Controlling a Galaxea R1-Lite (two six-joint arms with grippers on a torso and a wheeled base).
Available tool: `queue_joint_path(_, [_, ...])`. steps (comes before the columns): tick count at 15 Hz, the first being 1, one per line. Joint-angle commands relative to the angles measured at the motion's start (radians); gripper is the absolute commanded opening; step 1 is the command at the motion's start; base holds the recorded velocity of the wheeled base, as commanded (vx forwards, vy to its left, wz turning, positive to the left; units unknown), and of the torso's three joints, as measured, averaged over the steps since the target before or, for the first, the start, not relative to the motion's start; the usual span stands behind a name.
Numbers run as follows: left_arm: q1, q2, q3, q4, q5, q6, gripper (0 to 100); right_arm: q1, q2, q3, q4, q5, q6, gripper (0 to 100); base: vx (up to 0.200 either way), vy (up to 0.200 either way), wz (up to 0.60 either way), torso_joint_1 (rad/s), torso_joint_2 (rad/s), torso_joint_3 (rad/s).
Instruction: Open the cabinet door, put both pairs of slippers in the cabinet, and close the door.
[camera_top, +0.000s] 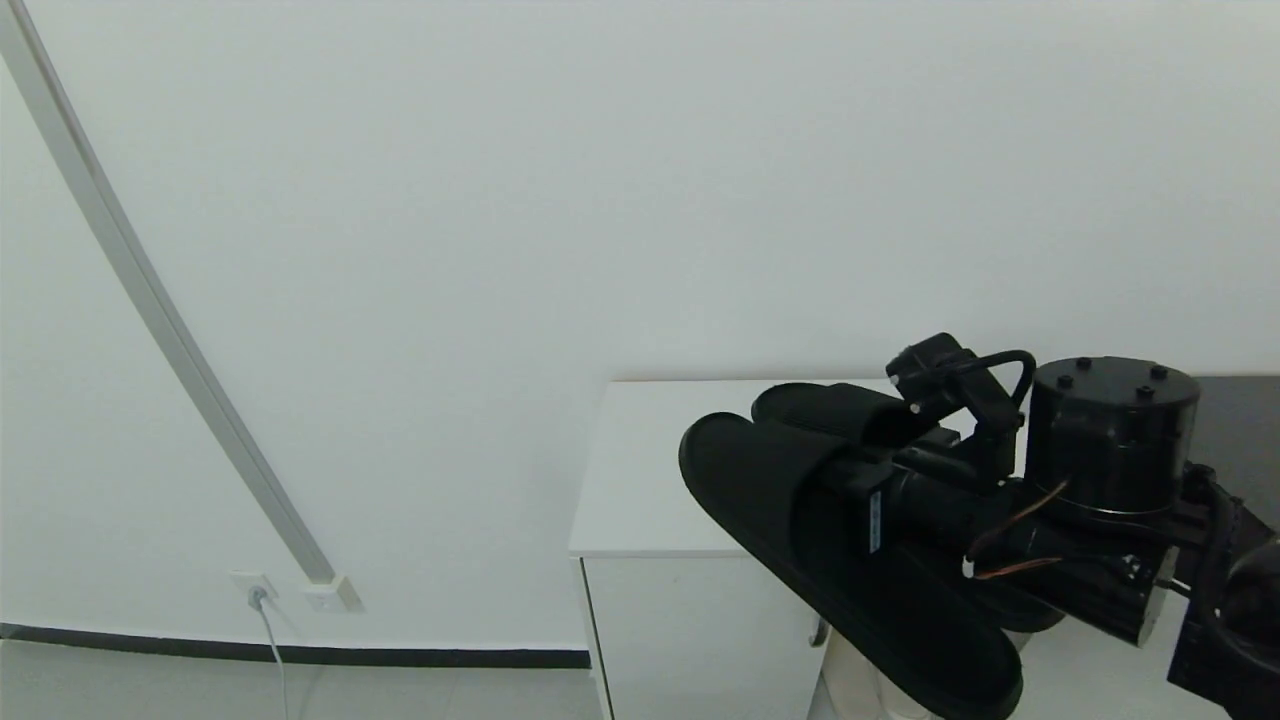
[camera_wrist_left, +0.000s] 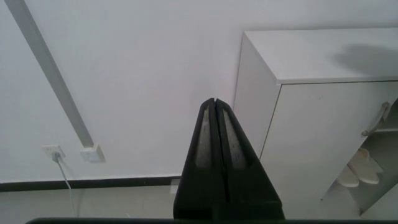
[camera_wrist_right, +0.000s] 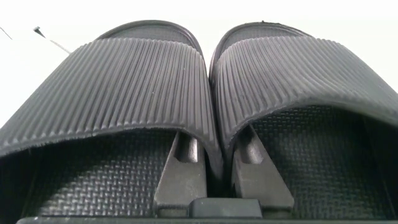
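You're looking at a plain indoor room, set up like a home entry corner.

What shows it:
- A plain white wall (camera_top: 640, 180) has white cable trunking (camera_top: 150, 290) running down it at a slant to a small junction box (camera_top: 333, 594).
- A wall socket (camera_top: 250, 583) sits just beside that box, with a white cable (camera_top: 275, 650) plugged in and hanging down.
- A dark skirting strip (camera_top: 300, 656) runs along the wall's foot above a grey floor (camera_top: 150, 695).
- A low white cabinet (camera_top: 640, 470) with a bar handle (camera_wrist_left: 375, 121) stands against the wall.
- Pale slippers (camera_wrist_left: 360, 168) sit on a shelf inside it, and black slippers (camera_top: 770, 480) are held in the right gripper above its top.

It reads as a shoe cabinet, so this is a hallway-type setup.
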Motion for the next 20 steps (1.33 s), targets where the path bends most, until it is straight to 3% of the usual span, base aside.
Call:
queue_joint_path(1, [0.0, -0.002, 0.0, 0.0, 0.0, -0.001, 0, 0.009, -0.022, 0.048, -0.044, 0.001, -0.058, 0, 0.0, 0.0, 0.0, 0.0, 0.0, 0.0])
queue_joint_path(8, [0.0, 0.0, 0.0, 0.0, 0.0, -0.001, 0, 0.026, -0.021, 0.072, -0.075, -0.003, -0.068, 0, 0.0, 0.0, 0.0, 0.0, 0.0, 0.0])
queue_joint_path(18, [0.0, 0.0, 0.0, 0.0, 0.0, -0.001, 0, 0.035, -0.018, 0.077, -0.071, -0.003, -0.068, 0, -0.2, 0.0, 0.0, 0.003, 0.0, 0.001])
queue_joint_path(20, [0.0, 0.0, 0.0, -0.001, 0.0, -0.001, 0, 0.049, -0.018, 0.082, -0.071, -0.004, -0.068, 0, 0.0, 0.0, 0.0, 0.0, 0.0, 0.0])
